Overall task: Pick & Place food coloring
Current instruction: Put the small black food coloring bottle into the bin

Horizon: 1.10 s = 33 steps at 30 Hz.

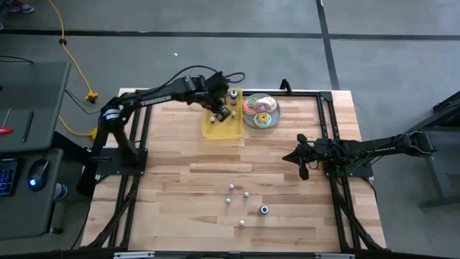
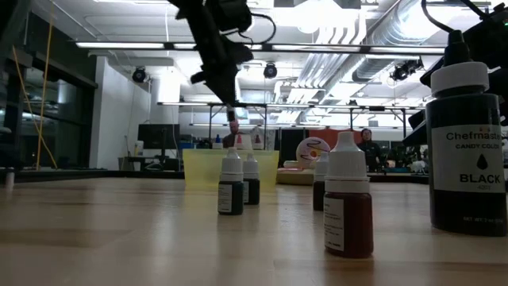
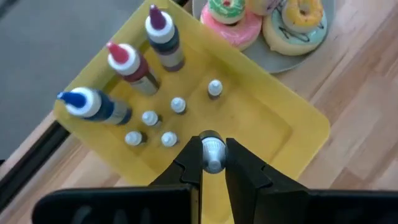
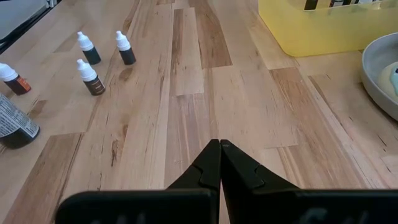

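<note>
Looking down from above, we see a wooden table point(image 1: 215, 180) with the left arm point(image 1: 144, 97) stretched toward the far centre and the right arm point(image 1: 381, 147) resting at the right edge. At the far centre lies the yellow tray point(image 1: 219, 128), and touching its right side sits the plate of doughnuts point(image 1: 261, 113), grey-rimmed in the left wrist view point(image 3: 283, 59).

The left gripper point(image 3: 213, 155) hangs over the tray, its jaws clamped on a small white-capped bottle point(image 3: 213, 151) of food coloring; in the low view we see this gripper point(image 2: 232, 119) raised above the tray point(image 2: 198, 168), the bottle clear of the tray floor. The right gripper point(image 4: 219, 149) hovers over bare wood to the right of centre, its fingers pressed together with nothing between them.

Inside the tray we count three taller bottles standing upright along its far wall, capped purple point(image 3: 160, 30), red point(image 3: 127, 62) and blue point(image 3: 84, 102), and five tiny white-capped bottles point(image 3: 178, 104) standing near them.

On the near half of the table remain the loose bottles: four tiny ones point(image 1: 231, 188) in a scattered group and a larger black bottle point(image 1: 264, 210) just right of them. In the low view the black bottle point(image 2: 465, 151) stands nearest the camera at the right.
</note>
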Available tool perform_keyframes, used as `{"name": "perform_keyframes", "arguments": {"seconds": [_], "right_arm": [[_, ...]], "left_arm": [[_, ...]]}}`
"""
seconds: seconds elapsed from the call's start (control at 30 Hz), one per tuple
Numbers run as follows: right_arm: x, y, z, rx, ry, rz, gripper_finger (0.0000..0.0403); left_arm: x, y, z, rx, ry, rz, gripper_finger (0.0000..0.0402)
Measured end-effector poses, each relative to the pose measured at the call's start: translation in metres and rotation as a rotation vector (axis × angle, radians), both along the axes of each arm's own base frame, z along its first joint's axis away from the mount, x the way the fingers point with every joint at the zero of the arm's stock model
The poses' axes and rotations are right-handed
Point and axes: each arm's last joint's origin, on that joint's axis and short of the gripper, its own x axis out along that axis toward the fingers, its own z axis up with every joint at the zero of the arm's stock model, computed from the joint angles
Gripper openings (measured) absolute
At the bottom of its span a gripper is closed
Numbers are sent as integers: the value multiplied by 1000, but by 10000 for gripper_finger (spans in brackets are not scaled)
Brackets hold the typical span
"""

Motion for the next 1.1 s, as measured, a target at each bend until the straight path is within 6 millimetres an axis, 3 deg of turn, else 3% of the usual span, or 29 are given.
{"name": "perform_keyframes", "arguments": {"seconds": [0.27,0.7,1.1], "right_arm": [[0,0,0,0,1,0,0],[0,0,0,0,1,0,0],[0,0,0,0,0,0,0]], "left_arm": [[23,20,-18,-93,28,27,30],[45,22,-64,-147,113,48,31],[57,27,-81,-96,88,66,31]]}}
